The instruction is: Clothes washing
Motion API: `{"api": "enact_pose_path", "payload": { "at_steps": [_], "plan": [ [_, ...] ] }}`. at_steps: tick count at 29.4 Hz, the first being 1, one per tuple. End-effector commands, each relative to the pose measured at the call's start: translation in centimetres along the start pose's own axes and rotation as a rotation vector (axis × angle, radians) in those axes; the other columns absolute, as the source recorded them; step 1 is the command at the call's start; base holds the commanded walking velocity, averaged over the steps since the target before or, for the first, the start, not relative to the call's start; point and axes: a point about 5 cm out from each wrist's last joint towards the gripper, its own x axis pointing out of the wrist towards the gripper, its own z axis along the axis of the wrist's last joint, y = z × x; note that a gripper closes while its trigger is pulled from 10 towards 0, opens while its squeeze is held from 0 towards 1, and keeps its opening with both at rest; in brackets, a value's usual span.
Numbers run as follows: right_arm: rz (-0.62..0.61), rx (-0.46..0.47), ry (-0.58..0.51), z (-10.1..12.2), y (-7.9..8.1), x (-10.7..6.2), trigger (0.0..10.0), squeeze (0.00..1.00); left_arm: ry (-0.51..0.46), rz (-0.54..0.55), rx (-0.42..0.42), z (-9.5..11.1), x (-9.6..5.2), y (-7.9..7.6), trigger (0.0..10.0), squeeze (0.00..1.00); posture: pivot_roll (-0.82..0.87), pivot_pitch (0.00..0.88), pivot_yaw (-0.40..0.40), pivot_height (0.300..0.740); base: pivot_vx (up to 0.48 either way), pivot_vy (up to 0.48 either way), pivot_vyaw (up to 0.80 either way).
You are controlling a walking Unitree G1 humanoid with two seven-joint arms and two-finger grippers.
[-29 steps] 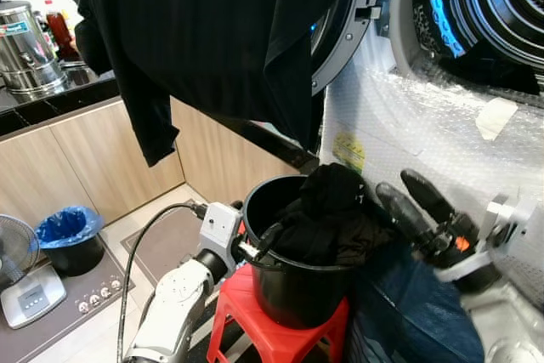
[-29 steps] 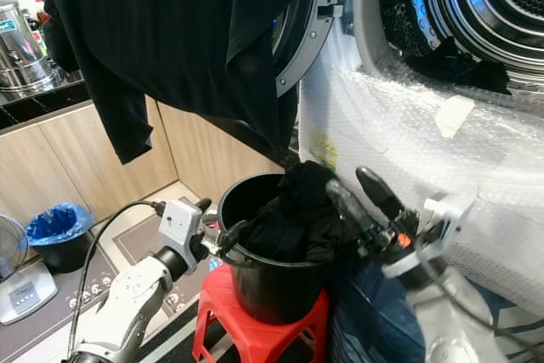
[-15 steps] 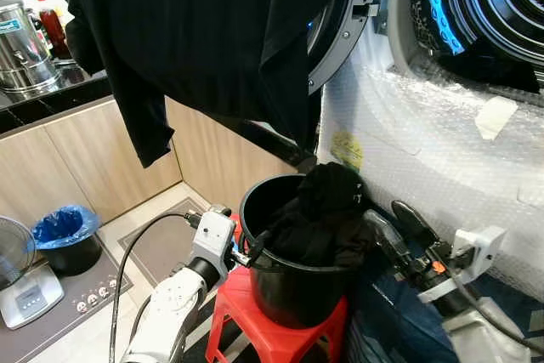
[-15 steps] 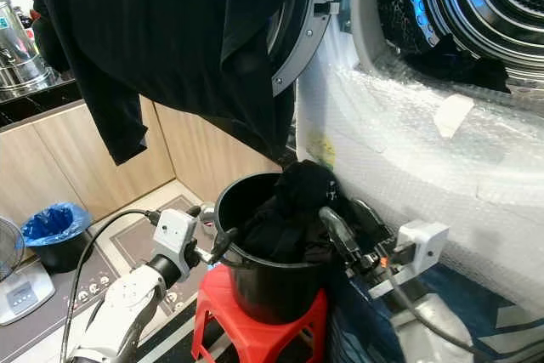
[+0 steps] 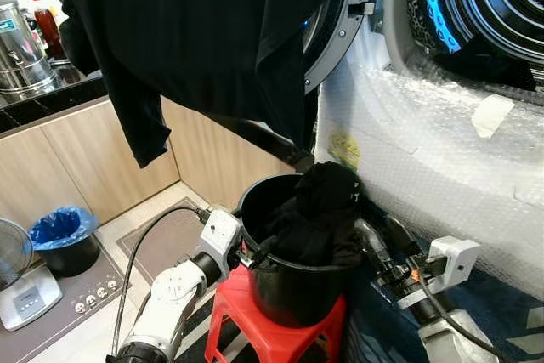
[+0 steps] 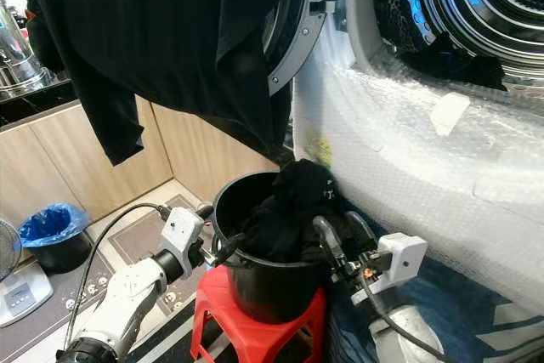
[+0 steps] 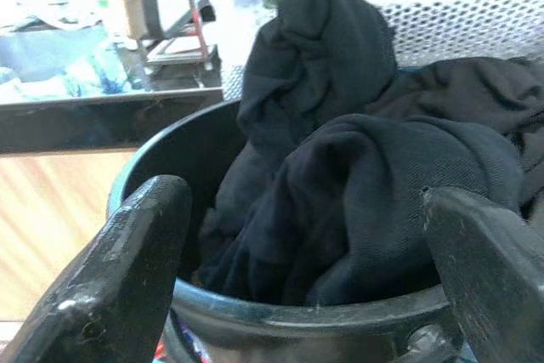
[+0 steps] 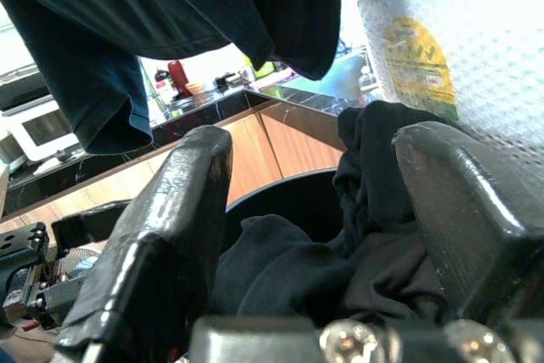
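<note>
A black bucket [image 5: 289, 295] stands on a red stool [image 5: 242, 316] below the washing machine. It is heaped with black clothes [image 5: 323, 210]. My left gripper [image 5: 255, 254] is open at the bucket's left rim; its wrist view shows the clothes [image 7: 382, 193] between the spread fingers [image 7: 119, 269]. My right gripper [image 5: 376, 231] is open at the bucket's right side, level with the rim. Its fingers [image 8: 161, 244] frame the clothes [image 8: 374, 261] in the right wrist view. Neither gripper holds anything.
The washer's drum [image 5: 484, 6] is open at the upper right, with a dark garment [image 5: 501, 65] at its lip and bubble wrap on its front. A large black shirt [image 5: 212, 31] hangs over the door. A blue-lined bin [image 5: 64, 231] and a fan [image 5: 25, 291] sit at the left.
My right gripper has come down and in toward the bucket's right side. The left gripper has stayed at the left rim. The camera has shifted slightly.
</note>
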Motion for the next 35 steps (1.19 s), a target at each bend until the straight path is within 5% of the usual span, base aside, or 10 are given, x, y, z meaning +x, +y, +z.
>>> {"api": "enact_pose_path", "payload": {
  "at_steps": [1,22,24,35],
  "plan": [
    [0.015,-0.01,0.005,0.0,0.6,-0.5,10.0,0.0,-0.006,-0.051,0.013,0.5,0.2,0.4,10.0,0.0,-0.15,0.11,0.057,0.74,0.0,0.0,0.0],
    [0.032,-0.052,-0.01,2.1,2.1,-2.2,10.0,0.0,0.032,-0.143,-0.027,1.2,2.3,2.2,10.0,0.0,-0.28,0.211,0.061,0.74,0.0,0.0,0.0],
    [0.025,-0.07,-0.025,3.4,2.6,-2.9,10.0,0.0,0.031,-0.191,-0.043,2.2,3.6,2.0,10.0,0.0,-0.3,0.223,0.064,0.74,0.0,0.0,0.0],
    [-0.008,-0.077,-0.002,4.0,3.2,-4.2,10.0,0.0,0.03,-0.373,-0.071,2.5,4.6,0.0,10.0,0.0,-0.34,0.245,0.077,0.74,0.0,0.0,0.0]
  ]
}}
